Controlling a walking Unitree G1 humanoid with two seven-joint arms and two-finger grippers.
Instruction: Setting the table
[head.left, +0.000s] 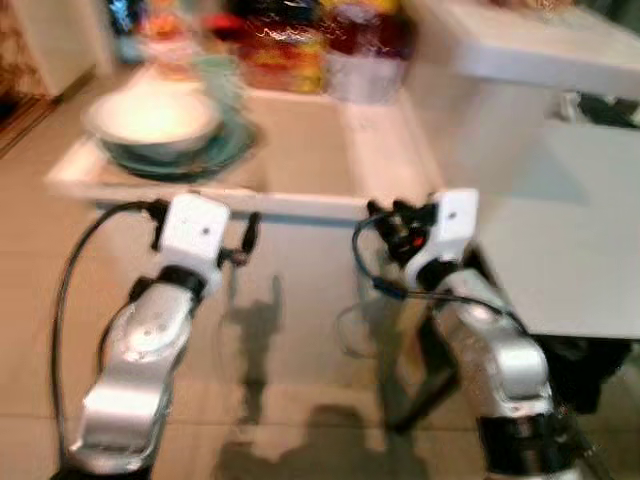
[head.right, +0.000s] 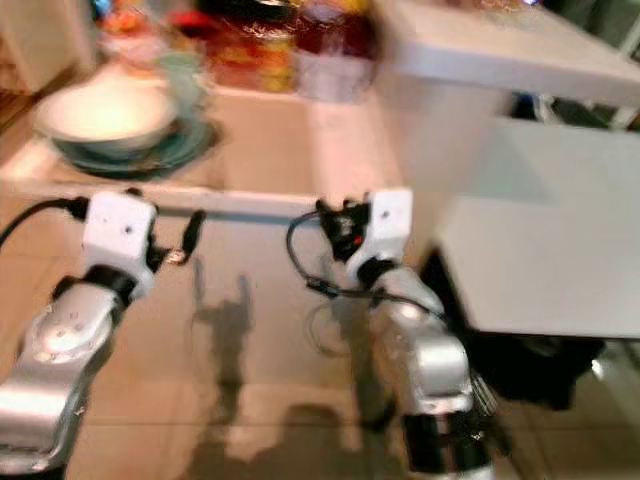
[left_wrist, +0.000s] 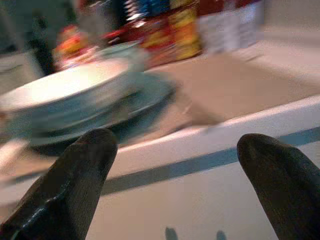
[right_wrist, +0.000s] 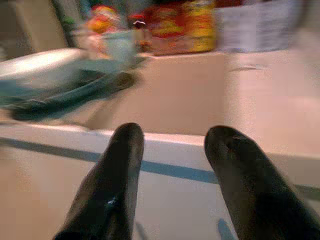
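Observation:
The picture is blurred. A white bowl (head.left: 155, 118) sits on a teal plate (head.left: 222, 150) at the left of a low beige table with a white rim (head.left: 300, 206). My left gripper (left_wrist: 175, 145) hangs open just short of that rim, below the bowl and plate, its fingers wide apart and empty. My right gripper (right_wrist: 172, 135) is open too, with a narrower gap and nothing in it. It stands before the rim further right, near the table's corner (head.left: 395, 215).
A pale teal cup (head.left: 215, 75) and colourful packets (head.left: 290, 45) stand along the back of the table. A white tabletop (head.left: 570, 250) lies close on the right, a white counter (head.left: 530, 45) behind it. Tiled floor (head.left: 290, 380) is under my arms.

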